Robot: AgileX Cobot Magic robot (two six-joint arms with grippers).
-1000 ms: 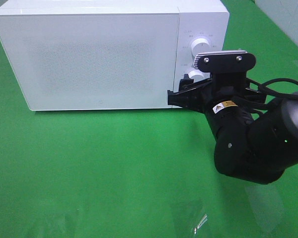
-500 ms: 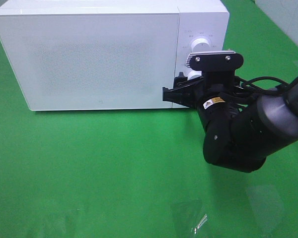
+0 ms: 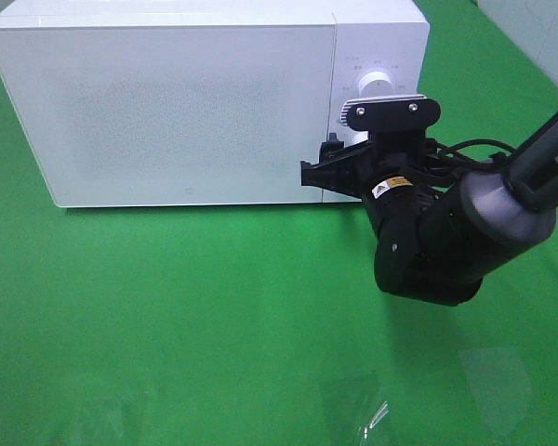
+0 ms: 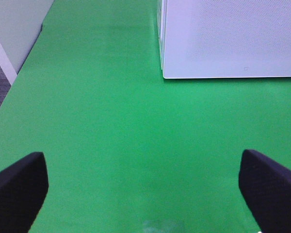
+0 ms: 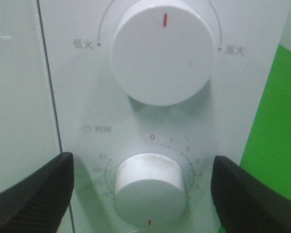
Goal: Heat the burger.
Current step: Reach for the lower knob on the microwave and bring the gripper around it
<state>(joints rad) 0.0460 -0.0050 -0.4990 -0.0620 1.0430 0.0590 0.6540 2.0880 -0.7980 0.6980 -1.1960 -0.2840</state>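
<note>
The burger is out of view. The white microwave [image 3: 186,102] stands at the back of the green table with its door shut. My right gripper [image 3: 333,167] is up against the control panel, below the upper knob [image 3: 377,85]. The right wrist view shows that gripper [image 5: 140,194] open, with its black fingers [image 5: 34,194] on either side of the lower timer knob [image 5: 149,187] and apart from it. The upper knob [image 5: 162,51] sits above. My left gripper [image 4: 145,189] is open over bare green cloth, well short of the microwave [image 4: 233,34].
A shiny clear patch [image 3: 372,413] lies on the cloth near the front edge. The table's left edge and a pale wall [image 4: 14,34] show in the left wrist view. Something pale [image 3: 539,28] stands at the far right corner.
The right arm has moved left and closer to the microwave's control panel, its wrist now covering more of the lower knob area. The gripper opening is unchanged.
</note>
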